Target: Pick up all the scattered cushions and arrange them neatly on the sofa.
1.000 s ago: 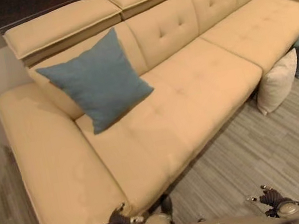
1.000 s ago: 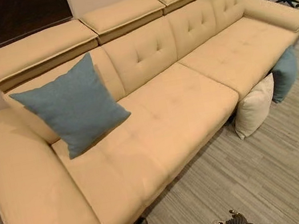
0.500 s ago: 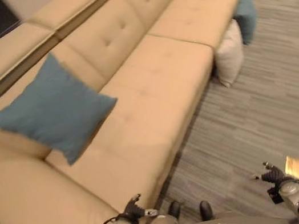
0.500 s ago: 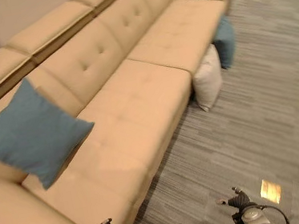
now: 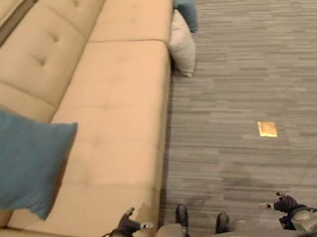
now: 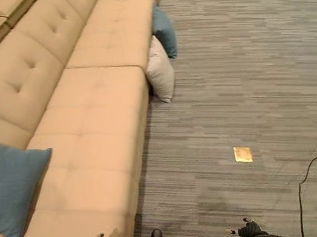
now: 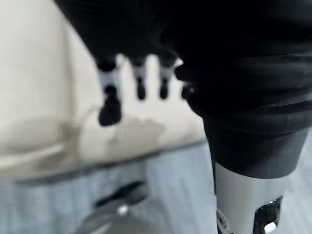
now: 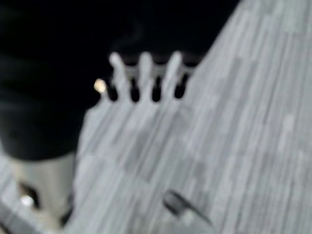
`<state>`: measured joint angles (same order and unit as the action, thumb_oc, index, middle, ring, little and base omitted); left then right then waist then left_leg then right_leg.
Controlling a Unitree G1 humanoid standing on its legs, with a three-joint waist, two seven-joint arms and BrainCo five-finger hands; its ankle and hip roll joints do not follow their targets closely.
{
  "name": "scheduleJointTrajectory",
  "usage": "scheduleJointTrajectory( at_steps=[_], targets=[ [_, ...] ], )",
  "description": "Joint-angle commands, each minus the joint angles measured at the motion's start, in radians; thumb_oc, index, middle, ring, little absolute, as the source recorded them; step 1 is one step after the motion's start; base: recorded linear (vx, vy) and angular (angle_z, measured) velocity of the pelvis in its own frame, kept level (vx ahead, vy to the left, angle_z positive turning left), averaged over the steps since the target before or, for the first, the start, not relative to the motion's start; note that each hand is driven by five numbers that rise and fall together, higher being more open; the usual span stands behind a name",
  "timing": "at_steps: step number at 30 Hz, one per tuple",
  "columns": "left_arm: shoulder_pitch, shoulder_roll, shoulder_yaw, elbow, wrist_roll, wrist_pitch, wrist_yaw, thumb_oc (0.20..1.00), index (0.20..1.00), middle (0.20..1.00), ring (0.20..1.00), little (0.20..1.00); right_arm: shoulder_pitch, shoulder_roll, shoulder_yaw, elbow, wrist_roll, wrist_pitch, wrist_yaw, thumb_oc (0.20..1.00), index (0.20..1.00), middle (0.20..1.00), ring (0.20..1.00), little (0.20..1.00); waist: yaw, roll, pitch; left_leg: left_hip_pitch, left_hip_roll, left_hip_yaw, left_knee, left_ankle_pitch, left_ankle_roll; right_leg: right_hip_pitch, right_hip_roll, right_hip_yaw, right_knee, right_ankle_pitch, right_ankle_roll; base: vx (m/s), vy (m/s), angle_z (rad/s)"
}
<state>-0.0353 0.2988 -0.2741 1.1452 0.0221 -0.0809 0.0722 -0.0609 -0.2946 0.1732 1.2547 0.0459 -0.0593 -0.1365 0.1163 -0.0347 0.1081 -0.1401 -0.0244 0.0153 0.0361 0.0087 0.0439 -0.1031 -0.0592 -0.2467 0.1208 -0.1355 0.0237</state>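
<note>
Hanging loose at my sides, left hand point(image 5: 127, 227) over the sofa point(image 5: 118, 101) edge and right hand point(image 5: 286, 203) above the floor point(image 5: 256, 46), fingers relaxed, holding nothing. Blue cushion point(image 5: 12, 156) sits on the sofa beyond my left hand; white cushion point(image 5: 182, 43) and another blue one point(image 5: 185, 3) lean against the sofa front, far ahead.

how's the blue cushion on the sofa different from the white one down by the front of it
The blue cushion rests up on the sofa seat, leaning against the backrest; the white cushion stands on the floor against the sofa's front. One is blue, the other off-white. Both are square and plump.
</note>
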Motion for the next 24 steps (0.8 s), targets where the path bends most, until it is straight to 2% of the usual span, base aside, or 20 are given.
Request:
scheduleJointTrajectory(
  at_steps=[1, 2, 3, 4, 5, 6, 7, 8, 11, 12, 15, 16, 18, 21, 22, 23, 24],
  targets=[
    [-0.036, -0.025, 0.011, 0.032, 0.023, -0.007, 0.02, 1.0, 1.0, 1.0, 1.0, 1.0, 0.002, -0.041, 0.026, -0.055, 0.045, -0.028, -0.018, 1.0, 1.0, 1.0, 1.0, 1.0, 0.008, -0.009, -0.022, -0.001, -0.047, -0.097, 0.124, -0.114, -0.028, 0.002, 0.041, 0.089, -0.043, 0.092, 0.029, 0.11, -0.184, -0.03],
    [-0.036, -0.025, 0.011, 0.032, 0.023, -0.007, 0.02, 1.0, 1.0, 1.0, 1.0, 1.0, 0.002, -0.042, 0.026, -0.055, 0.045, -0.028, -0.018, 1.0, 1.0, 1.0, 1.0, 1.0, 0.009, -0.008, -0.022, -0.002, -0.046, -0.097, 0.128, -0.116, -0.028, 0.003, 0.042, 0.089, -0.043, 0.092, 0.029, 0.09, -0.211, -0.02],
    [-0.041, -0.027, 0.003, 0.034, 0.027, -0.007, 0.021, 1.0, 1.0, 1.0, 1.0, 1.0, 0.006, -0.043, 0.02, -0.059, 0.058, -0.032, -0.019, 1.0, 1.0, 1.0, 1.0, 1.0, 0.0, -0.013, -0.014, -0.018, -0.042, -0.087, 0.182, -0.126, -0.035, 0.012, 0.044, 0.096, -0.051, 0.089, 0.024, 0.04, -0.196, 0.04],
    [-0.047, -0.032, -0.006, 0.022, 0.023, -0.003, 0.022, 1.0, 1.0, 1.0, 1.0, 1.0, 0.013, -0.042, 0.008, -0.064, 0.081, -0.033, -0.025, 1.0, 1.0, 1.0, 1.0, 1.0, -0.011, -0.015, 0.004, -0.074, -0.029, -0.063, 0.317, -0.134, -0.049, 0.028, 0.041, 0.094, -0.06, 0.089, 0.01, 0.04, -0.195, 0.03],
    [-0.047, -0.032, -0.006, 0.022, 0.023, -0.003, 0.022, 1.0, 1.0, 1.0, 1.0, 1.0, 0.013, -0.042, 0.008, -0.064, 0.082, -0.033, -0.025, 1.0, 1.0, 1.0, 1.0, 1.0, -0.012, -0.013, 0.003, -0.079, -0.027, -0.064, 0.326, -0.137, -0.049, 0.027, 0.043, 0.093, -0.06, 0.089, 0.01, 0.07, -0.225, 0.22],
    [-0.052, -0.039, -0.012, 0.014, 0.014, -0.003, 0.025, 1.0, 1.0, 1.0, 1.0, 1.0, 0.021, -0.041, 0.001, -0.063, 0.106, -0.033, -0.032, 1.0, 1.0, 1.0, 1.0, 1.0, -0.008, -0.016, 0.022, -0.13, -0.028, -0.073, 0.455, -0.108, -0.051, 0.05, 0.045, 0.103, -0.07, 0.091, -0.003, 0.06, -0.114, 0.23],
    [-0.053, -0.039, -0.012, 0.014, 0.014, -0.003, 0.025, 1.0, 1.0, 1.0, 1.0, 1.0, 0.021, -0.041, 0.0, -0.063, 0.106, -0.033, -0.032, 1.0, 1.0, 1.0, 1.0, 1.0, -0.008, -0.013, 0.021, -0.134, -0.027, -0.075, 0.462, -0.112, -0.051, 0.05, 0.047, 0.102, -0.07, 0.091, -0.003, 0.1, -0.144, 0.17],
    [-0.055, -0.045, -0.019, 0.009, 0.006, -0.002, 0.025, 1.0, 1.0, 1.0, 1.0, 1.0, 0.022, -0.041, 0.003, -0.061, 0.106, -0.03, -0.032, 1.0, 1.0, 1.0, 1.0, 1.0, -0.002, -0.012, 0.028, -0.161, -0.049, -0.091, 0.487, -0.102, -0.043, 0.058, 0.049, 0.112, -0.079, 0.092, -0.005, 0.09, -0.047, -0.11],
    [-0.05, -0.052, -0.028, 0.0, -0.007, -0.006, 0.018, 1.0, 1.0, 1.0, 1.0, 1.0, 0.03, -0.039, 0.004, -0.049, 0.098, -0.027, -0.036, 1.0, 1.0, 1.0, 1.0, 1.0, 0.02, -0.018, 0.02, -0.22, -0.118, -0.115, 0.411, -0.111, -0.027, 0.092, 0.059, 0.143, -0.117, 0.09, 0.006, 0.2, -0.072, -0.28],
    [-0.051, -0.053, -0.029, -0.002, -0.008, -0.006, 0.016, 1.0, 1.0, 1.0, 1.0, 1.0, 0.029, -0.04, 0.004, -0.045, 0.094, -0.026, -0.038, 1.0, 1.0, 1.0, 1.0, 1.0, 0.026, -0.014, 0.013, -0.225, -0.129, -0.119, 0.364, -0.09, -0.027, 0.099, 0.069, 0.151, -0.122, 0.088, 0.008, 0.25, -0.056, -0.27],
    [-0.052, -0.058, -0.038, 0.003, -0.001, -0.009, 0.012, 1.0, 1.0, 1.0, 1.0, 1.0, 0.024, -0.038, 0.004, -0.035, 0.096, -0.026, -0.045, 1.0, 1.0, 1.0, 1.0, 1.0, 0.05, 0.002, 0.001, -0.26, -0.157, -0.105, 0.197, 0.026, -0.041, 0.147, 0.118, 0.205, -0.153, 0.079, 0.011, 0.24, -0.031, -0.31],
    [-0.049, -0.055, -0.037, 0.004, -0.001, -0.009, 0.011, 1.0, 1.0, 1.0, 1.0, 1.0, 0.026, -0.035, 0.004, -0.033, 0.099, -0.025, -0.045, 1.0, 1.0, 1.0, 1.0, 1.0, 0.056, 0.001, -0.003, -0.268, -0.157, -0.105, 0.187, 0.037, -0.046, 0.161, 0.129, 0.224, -0.156, 0.075, 0.011, 0.24, 0.018, -0.6],
    [-0.033, -0.046, -0.017, 0.017, -0.003, -0.005, 0.016, 1.0, 1.0, 1.0, 1.0, 1.0, 0.033, -0.025, 0.013, -0.028, 0.08, -0.021, -0.039, 1.0, 1.0, 1.0, 1.0, 1.0, 0.07, -0.012, -0.039, -0.199, -0.174, -0.156, 0.147, 0.016, -0.011, 0.171, 0.131, 0.257, -0.11, 0.048, 0.015, 0.39, 0.069, -1.14],
    [-0.031, -0.039, -0.008, 0.018, 0.001, -0.003, 0.014, 1.0, 1.0, 1.0, 1.0, 1.0, 0.034, -0.018, 0.012, -0.028, 0.074, -0.022, -0.033, 1.0, 1.0, 1.0, 1.0, 1.0, 0.08, -0.025, -0.06, -0.148, -0.168, -0.151, 0.139, -0.011, 0.005, 0.171, 0.132, 0.271, -0.033, 0.041, 0.033, 0.29, 0.04, -0.85],
    [-0.031, -0.03, -0.006, 0.009, 0.001, 0.001, 0.017, 1.0, 1.0, 1.0, 1.0, 1.0, 0.032, -0.013, 0.017, -0.03, 0.068, -0.021, -0.028, 1.0, 1.0, 1.0, 1.0, 1.0, 0.085, -0.033, -0.061, -0.125, -0.166, -0.149, 0.141, -0.027, 0.016, 0.159, 0.133, 0.278, 0.049, 0.068, 0.055, 0.22, 0.034, -0.83],
    [-0.036, -0.018, -0.009, -0.009, -0.001, 0.003, 0.018, 1.0, 1.0, 1.0, 1.0, 1.0, 0.025, -0.01, 0.018, -0.035, 0.056, -0.017, -0.022, 1.0, 1.0, 1.0, 1.0, 1.0, 0.074, -0.032, -0.056, -0.091, -0.156, -0.158, 0.147, -0.053, 0.034, 0.082, 0.134, 0.264, 0.234, 0.143, 0.121, 0.27, 0.045, -0.71],
    [-0.04, -0.011, -0.009, -0.028, -0.006, 0.005, 0.019, 1.0, 1.0, 1.0, 1.0, 1.0, 0.018, -0.013, 0.022, -0.043, 0.048, -0.014, -0.015, 1.0, 1.0, 1.0, 1.0, 1.0, 0.061, -0.024, -0.04, -0.065, -0.148, -0.166, 0.147, -0.067, 0.047, 0.03, 0.131, 0.256, 0.345, 0.204, 0.166, 0.21, 0.049, -0.29]
  ],
)
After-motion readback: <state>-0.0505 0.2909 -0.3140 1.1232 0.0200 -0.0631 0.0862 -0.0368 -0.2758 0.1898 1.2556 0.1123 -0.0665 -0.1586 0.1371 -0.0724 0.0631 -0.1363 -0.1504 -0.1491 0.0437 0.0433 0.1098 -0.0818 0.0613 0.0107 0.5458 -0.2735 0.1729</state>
